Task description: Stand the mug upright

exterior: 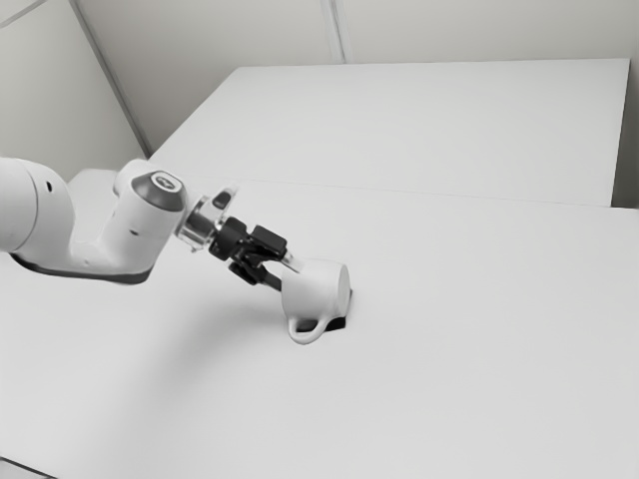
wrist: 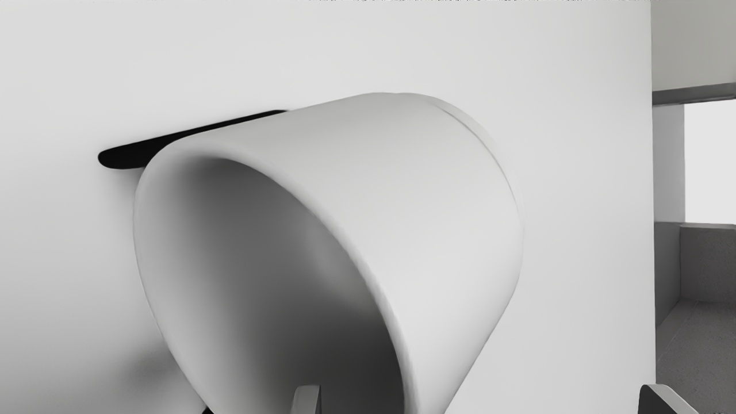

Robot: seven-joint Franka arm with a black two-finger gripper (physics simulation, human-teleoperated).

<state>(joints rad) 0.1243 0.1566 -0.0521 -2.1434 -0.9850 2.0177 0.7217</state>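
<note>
Blk flat obj [wrist: 125, 157] on tbl [exterior: 449, 399], partly hidden by sideways mug [exterior: 315, 289].

Bright, nearly colourless light washes over the table [exterior: 449, 389] around the mug [exterior: 315, 284], and the exterior view looks pale and low in contrast. A broad, soft-edged shadow [exterior: 205, 349] spreads toward the exterior view's left from the mug — grey, never deep. In the wrist view, the mug's outer wall is light, while its inside [wrist: 270, 253] falls to dark grey — with a faint sheen. Beyond its base, a panel [wrist: 710, 161] glows near-white.
</note>
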